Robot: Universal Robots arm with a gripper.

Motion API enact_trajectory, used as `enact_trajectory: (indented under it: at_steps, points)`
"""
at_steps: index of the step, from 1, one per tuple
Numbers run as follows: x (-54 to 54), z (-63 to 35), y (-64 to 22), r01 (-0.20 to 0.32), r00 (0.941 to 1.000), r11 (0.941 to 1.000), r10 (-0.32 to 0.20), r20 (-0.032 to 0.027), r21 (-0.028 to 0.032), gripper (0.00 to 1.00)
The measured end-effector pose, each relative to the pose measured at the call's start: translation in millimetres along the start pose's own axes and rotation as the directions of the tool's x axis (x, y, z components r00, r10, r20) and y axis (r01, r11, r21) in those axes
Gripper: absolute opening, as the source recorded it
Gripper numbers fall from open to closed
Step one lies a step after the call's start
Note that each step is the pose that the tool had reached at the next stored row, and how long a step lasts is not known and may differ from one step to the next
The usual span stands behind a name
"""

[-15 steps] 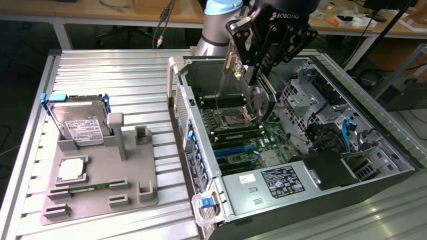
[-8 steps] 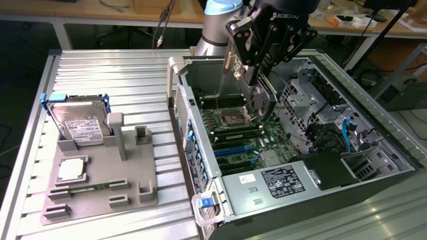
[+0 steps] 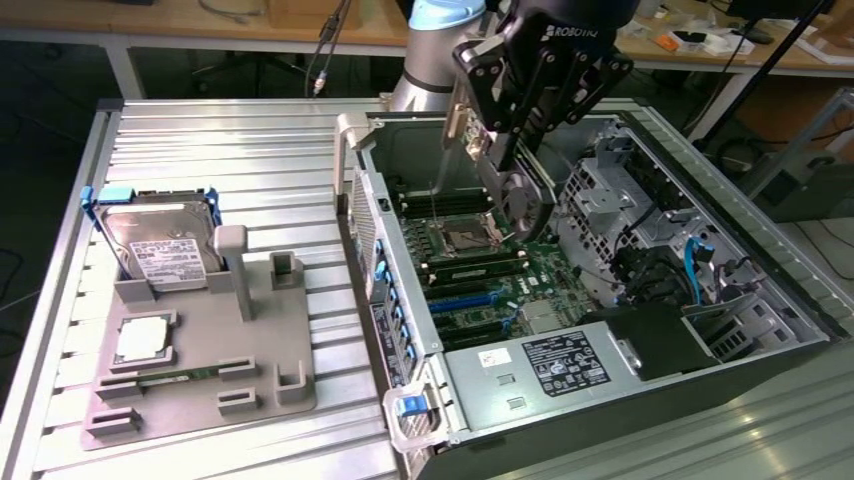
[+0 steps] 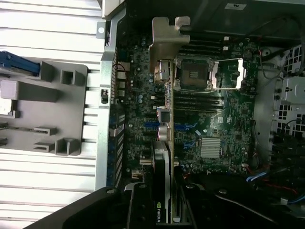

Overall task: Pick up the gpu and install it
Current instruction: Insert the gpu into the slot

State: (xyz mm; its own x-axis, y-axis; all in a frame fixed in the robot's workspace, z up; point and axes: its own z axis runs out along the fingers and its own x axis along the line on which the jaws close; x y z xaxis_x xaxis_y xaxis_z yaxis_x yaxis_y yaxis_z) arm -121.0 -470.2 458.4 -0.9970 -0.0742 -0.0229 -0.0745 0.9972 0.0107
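Hanging over the open computer case (image 3: 358, 135), the claw (image 3: 514, 150) pinched the gpu (image 3: 523, 205) upright on edge above the motherboard (image 4: 209, 119). From the wrist, the card appeared edge-on, its near end hidden behind the claw's dark body, its silver bracket (image 4: 167, 36) farthest off. Whether its lower edge touched a slot, I could not tell. A hard drive (image 3: 160, 245) stood on the bench (image 3: 227, 130).

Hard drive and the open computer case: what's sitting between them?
In the exterior view, the grey holder's two upright posts stand between the hard drive and the computer case, then a bare strip of ribbed table.
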Motion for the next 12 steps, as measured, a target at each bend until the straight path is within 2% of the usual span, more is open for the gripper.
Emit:
enact_trajectory:
  at_steps: [8,12]
  points:
    - [0.0,0.0,0.0,0.056,0.9984,0.9984,-0.056,-0.0006,-0.0012,0.27]
    - [0.0,0.0,0.0,0.108,0.9941,0.9941,-0.108,-0.001,-0.0025,0.27]
